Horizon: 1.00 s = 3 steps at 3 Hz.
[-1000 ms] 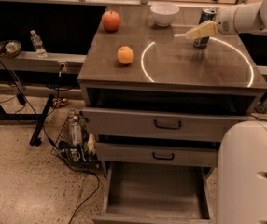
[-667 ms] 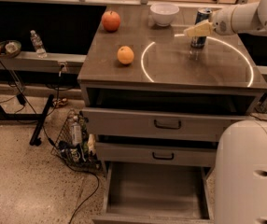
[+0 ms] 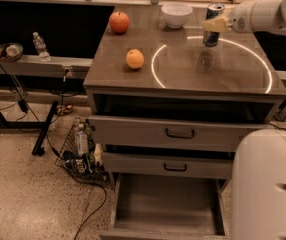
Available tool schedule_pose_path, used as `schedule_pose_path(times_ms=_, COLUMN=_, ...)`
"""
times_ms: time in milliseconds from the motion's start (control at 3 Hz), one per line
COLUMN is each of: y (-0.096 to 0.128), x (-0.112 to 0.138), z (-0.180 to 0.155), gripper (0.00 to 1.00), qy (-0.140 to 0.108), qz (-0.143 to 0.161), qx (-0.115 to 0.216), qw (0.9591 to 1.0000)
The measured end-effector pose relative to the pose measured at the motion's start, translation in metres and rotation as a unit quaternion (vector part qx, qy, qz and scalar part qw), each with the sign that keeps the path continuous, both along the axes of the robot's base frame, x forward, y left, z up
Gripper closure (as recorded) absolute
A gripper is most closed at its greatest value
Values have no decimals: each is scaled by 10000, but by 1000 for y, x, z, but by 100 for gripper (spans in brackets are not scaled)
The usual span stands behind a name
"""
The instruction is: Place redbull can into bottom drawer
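The redbull can (image 3: 213, 24), slim, blue and silver with a silver top, is held upright a little above the brown cabinet top (image 3: 183, 69) at the back right. My gripper (image 3: 214, 25) reaches in from the right and is shut on the can's middle. The bottom drawer (image 3: 167, 205) is pulled open at the lower middle of the camera view, its plain grey inside showing. It lies well below and in front of the can.
A white bowl (image 3: 177, 14) stands left of the can. A red apple (image 3: 119, 22) and an orange (image 3: 135, 59) lie on the left of the top. Two shallower drawers (image 3: 179, 133) with dark handles sit above. My white base (image 3: 268, 184) fills the lower right. Cables and a wire basket (image 3: 80, 151) lie on the floor at left.
The gripper has lifted the can off the cabinet top; the can now hangs slightly higher than before.
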State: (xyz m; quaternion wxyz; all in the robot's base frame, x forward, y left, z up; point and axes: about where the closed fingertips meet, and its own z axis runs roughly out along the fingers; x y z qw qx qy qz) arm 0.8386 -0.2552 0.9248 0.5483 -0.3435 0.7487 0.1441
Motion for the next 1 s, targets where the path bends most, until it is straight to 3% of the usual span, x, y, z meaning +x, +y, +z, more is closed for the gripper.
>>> schedule_pose_path(times_ms=333, y=-5, x=-34, z=25, gripper=100, qy=-44, qz=342, qx=89, qw=9994)
schedule_pose_path(times_ms=667, y=-38, x=-89, z=45, gripper=100, qy=146, qz=468, qx=52, qw=9988)
schedule_pose_path(times_ms=1000, y=-79, x=-152, z=60, gripper=100, qy=438, qz=329, qx=-19, qw=9985)
